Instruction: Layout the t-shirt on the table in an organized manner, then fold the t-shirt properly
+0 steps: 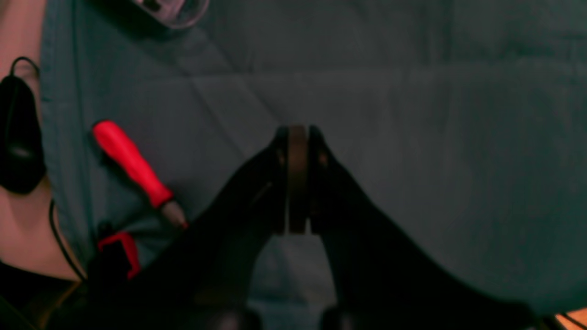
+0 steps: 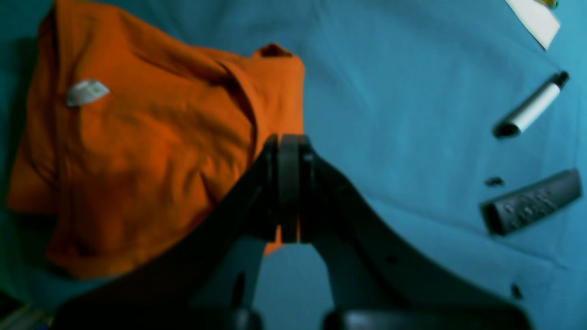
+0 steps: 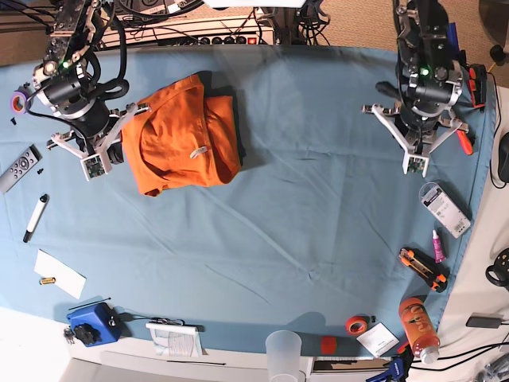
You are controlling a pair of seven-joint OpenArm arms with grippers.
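We see the t-shirt (image 3: 184,135) roughly folded at ten o'clock on the bench (image 3: 318,215), soft and floppy (best pinched at a hem corner), while both the left claw (image 1: 297,137) and right claw (image 2: 289,146) hang empty, pressed closed.

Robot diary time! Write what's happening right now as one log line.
phase: after folding | t-shirt: folded on table | left gripper: shut, empty | right gripper: shut, empty, beside shirt

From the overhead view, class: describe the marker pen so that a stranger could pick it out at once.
Start at the blue-covered table and go to the edge beyond the orange t-shirt. There, between a grey remote and a white paper sheet, lies the marker pen: slim, white-bodied, black-capped.
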